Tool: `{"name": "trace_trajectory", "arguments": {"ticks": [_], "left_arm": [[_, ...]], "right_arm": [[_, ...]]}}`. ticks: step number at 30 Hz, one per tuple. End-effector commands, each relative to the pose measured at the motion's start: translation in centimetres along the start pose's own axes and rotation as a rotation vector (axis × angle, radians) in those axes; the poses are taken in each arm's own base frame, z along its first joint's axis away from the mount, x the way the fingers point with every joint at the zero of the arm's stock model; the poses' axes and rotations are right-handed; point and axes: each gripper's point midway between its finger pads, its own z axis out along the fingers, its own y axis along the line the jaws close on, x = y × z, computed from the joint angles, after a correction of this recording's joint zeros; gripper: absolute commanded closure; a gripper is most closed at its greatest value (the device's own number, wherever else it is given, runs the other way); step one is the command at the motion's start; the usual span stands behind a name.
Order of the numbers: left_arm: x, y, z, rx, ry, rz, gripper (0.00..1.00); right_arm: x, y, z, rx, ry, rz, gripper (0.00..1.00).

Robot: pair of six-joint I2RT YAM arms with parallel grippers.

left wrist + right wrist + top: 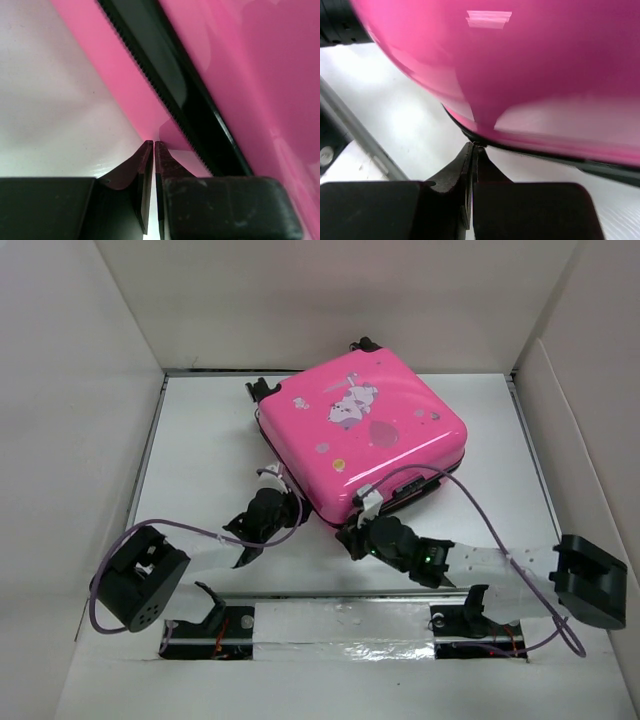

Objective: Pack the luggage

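Left tool (153,145): together, empty, beside luggage (235,75) zip (170,80).
Right tool (472,146): together at zip, perhaps pinching it.
Zipping: track is followed quickly.

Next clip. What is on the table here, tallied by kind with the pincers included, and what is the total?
Pink luggage: 1
Pincers: 2, the left pincer and the right pincer, both shut, tips at the luggage's near edges
Total: 3
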Motion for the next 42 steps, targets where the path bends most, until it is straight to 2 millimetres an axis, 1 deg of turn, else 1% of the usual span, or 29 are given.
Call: {"name": "trace_trajectory", "arguments": {"ticks": [1, 2, 4, 5, 7, 10, 12, 13, 14, 15, 17, 18, 19, 21, 22, 23, 24, 25, 26, 27, 29, 30, 31, 32, 33, 35, 37, 38, 42], "left_arm": [[-6.9, -11.5, -0.6, 0.368, -0.174, -0.046, 0.96], [-6.7, -11.4, -0.3, 0.346, -0.176, -0.036, 0.97], [-6.7, -11.7, 0.0, 0.319, -0.185, 0.000, 0.97], [-6.8, -11.5, 0.2, 0.305, -0.191, 0.010, 0.98], [-6.4, -11.2, 0.2, 0.290, -0.181, 0.022, 0.98], [-7.4, -9.9, -0.1, 0.239, -0.209, 0.035, 0.93], [-8.7, -8.6, -0.5, 0.205, -0.244, 0.027, 0.72], [-9.0, -7.8, -0.7, 0.177, -0.251, 0.016, 0.61], [-10.2, -7.5, -1.4, 0.168, -0.290, -0.002, 0.42], [-11.1, -5.9, -1.5, 0.132, -0.316, -0.024, 0.35], [-13.2, -4.9, -2.6, 0.106, -0.377, -0.083, 0.23], [-14.2, -4.4, -2.8, 0.095, -0.400, -0.107, 0.21], [-16.1, -3.2, -3.3, 0.068, -0.448, -0.139, 0.20], [-19.5, -3.3, -4.1, 0.077, -0.520, -0.195, 0.13], [-21.5, -2.0, -4.3, 0.046, -0.555, -0.221, 0.12], [-22.0, -1.7, -3.3, 0.041, -0.530, -0.232, 0.11], [-24.6, -2.9, -3.5, 0.067, -0.566, -0.246, 0.10], [-25.6, -2.9, -2.9, 0.057, -0.568, -0.248, 0.09], [-25.9, -1.6, -1.1, 0.010, -0.545, -0.253, 0.05], [-29.2, -3.4, -1.0, 0.037, -0.583, -0.234, 0.04], [-29.4, -1.5, 2.3, -0.028, -0.498, -0.242, 0.03], [-31.9, -3.0, 2.4, 0.007, -0.524, -0.236, 0.03], [-32.1, -3.0, 3.2, 0.001, -0.505, -0.242, 0.02], [-32.1, -1.5, 4.9, -0.039, -0.483, -0.249, 0.02], [-34.5, -3.1, 5.0, -0.013, -0.512, -0.239, 0.02], [-33.3, -1.0, 8.1, -0.085, -0.407, -0.229, 0.02], [-34.3, -1.1, 9.0, -0.113, -0.392, -0.216, 0.02], [-33.8, -0.2, 10.0, -0.138, -0.374, -0.215, 0.02], [-34.5, 1.4, 9.5, -0.217, -0.432, -0.203, 0.06]], "right_arm": [[-2.1, 8.9, 0.5, -0.238, -0.048, 0.055, 1.00], [-1.2, 9.3, 1.7, -0.231, -0.030, 0.045, 1.00], [-3.4, 10.2, 3.1, -0.211, -0.096, 0.052, 1.00], [-3.1, 9.8, 4.2, -0.179, -0.099, 0.047, 1.00], [-4.8, 9.7, 5.0, -0.140, -0.160, 0.047, 1.00], [-4.7, 8.0, 5.0, -0.065, -0.196, 0.092, 1.00], [-4.4, 7.3, 4.3, -0.063, -0.219, 0.120, 1.00], [-5.2, 7.3, 3.6, -0.080, -0.258, 0.146, 1.00], [-4.0, 6.5, 3.2, -0.072, -0.241, 0.143, 1.00], [-3.9, 6.4, 3.0, -0.076, -0.241, 0.149, 1.00], [-3.1, 6.0, 2.3, -0.079, -0.220, 0.151, 1.00], [-2.9, 5.9, 2.2, -0.086, -0.213, 0.152, 1.00], [-2.8, 6.2, 1.9, -0.109, -0.209, 0.153, 1.00], [-1.7, 6.5, 1.5, -0.134, -0.183, 0.146, 1.00], [-1.5, 6.7, 1.4, -0.153, -0.175, 0.147, 1.00], [-1.2, 7.1, 1.2, -0.167, -0.164, 0.144, 1.00], [-1.0, 7.2, 1.2, -0.171, -0.161, 0.144, 1.00], [-0.6, 7.5, 1.0, -0.184, -0.151, 0.140, 1.00], [-0.3, 7.9, 0.8, -0.194, -0.145, 0.135, 1.00], [-0.2, 7.9, 0.8, -0.194, -0.138, 0.132, 1.00], [0.3, 8.2, 0.7, -0.202, -0.123, 0.125, 1.00], [0.3, 8.2, 0.7, -0.201, -0.122, 0.123, 1.00], [0.3, 8.1, 0.7, -0.198, -0.125, 0.125, 1.00], [0.5, 8.3, 0.6, -0.204, -0.121, 0.121, 1.00], [0.4, 8.4, 0.6, -0.203, -0.123, 0.123, 1.00], [0.3, 8.2, 0.6, -0.196, -0.126, 0.122, 1.00], [0.2, 8.1, 0.5, -0.191, -0.130, 0.120, 1.00], [0.1, 8.1, 0.5, -0.189, -0.130, 0.118, 1.00], [0.0, 8.0, 0.5, -0.178, -0.128, 0.113, 1.00]]}}
